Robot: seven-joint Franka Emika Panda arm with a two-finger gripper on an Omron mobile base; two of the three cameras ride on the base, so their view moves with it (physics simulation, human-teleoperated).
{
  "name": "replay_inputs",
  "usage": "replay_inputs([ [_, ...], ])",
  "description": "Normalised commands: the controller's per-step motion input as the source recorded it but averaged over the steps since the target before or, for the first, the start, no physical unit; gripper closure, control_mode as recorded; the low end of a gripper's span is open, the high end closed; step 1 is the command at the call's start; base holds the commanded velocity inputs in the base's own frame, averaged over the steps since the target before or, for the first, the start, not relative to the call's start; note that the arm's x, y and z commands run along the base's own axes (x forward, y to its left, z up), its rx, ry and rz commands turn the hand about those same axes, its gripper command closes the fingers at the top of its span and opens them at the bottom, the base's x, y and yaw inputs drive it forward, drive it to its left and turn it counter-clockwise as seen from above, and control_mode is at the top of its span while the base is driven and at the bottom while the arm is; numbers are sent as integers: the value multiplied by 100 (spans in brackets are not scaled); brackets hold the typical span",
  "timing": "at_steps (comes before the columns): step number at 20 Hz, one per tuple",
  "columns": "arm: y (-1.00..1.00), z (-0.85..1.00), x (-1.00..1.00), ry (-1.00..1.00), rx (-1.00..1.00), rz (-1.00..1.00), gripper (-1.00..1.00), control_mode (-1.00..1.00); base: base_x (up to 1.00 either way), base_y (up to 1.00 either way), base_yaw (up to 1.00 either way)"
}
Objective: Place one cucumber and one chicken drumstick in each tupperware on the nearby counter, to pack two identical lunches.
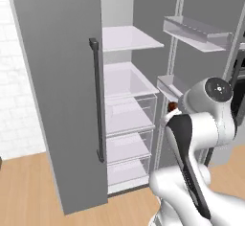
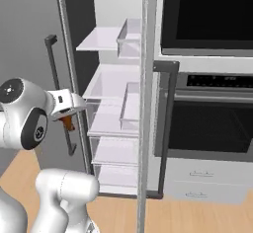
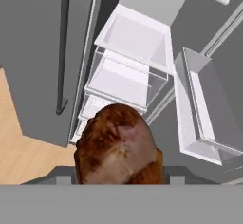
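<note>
A brown roasted chicken drumstick (image 3: 117,147) sits right in front of the hand camera, covering the fingertips. My gripper (image 1: 173,109) is shut on the drumstick (image 1: 172,106) and hangs in front of the open fridge at mid height. From the right side the gripper (image 2: 69,117) holds the drumstick (image 2: 67,124) just left of the clear drawers. The cucumber, the tupperware and the counter are out of view.
The fridge stands open with white shelves (image 1: 127,38) and clear drawers (image 1: 129,112). A grey door with a dark vertical handle (image 1: 97,100) is to the left. The open door with bins (image 1: 194,31) is to the right. Black ovens (image 2: 207,94) stand beyond. Wooden floor (image 1: 24,186) lies below.
</note>
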Motion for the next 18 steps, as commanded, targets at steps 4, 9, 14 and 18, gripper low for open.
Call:
replay_inputs([
  [4,0,0,0,0,0,0,100,100,-100,-2,5],
  [9,0,0,0,0,0,0,100,100,-100,-82,-24],
  [14,0,0,0,0,0,0,100,100,-44,-100,-61],
  [18,0,0,0,0,0,0,100,100,62,-100,-51],
])
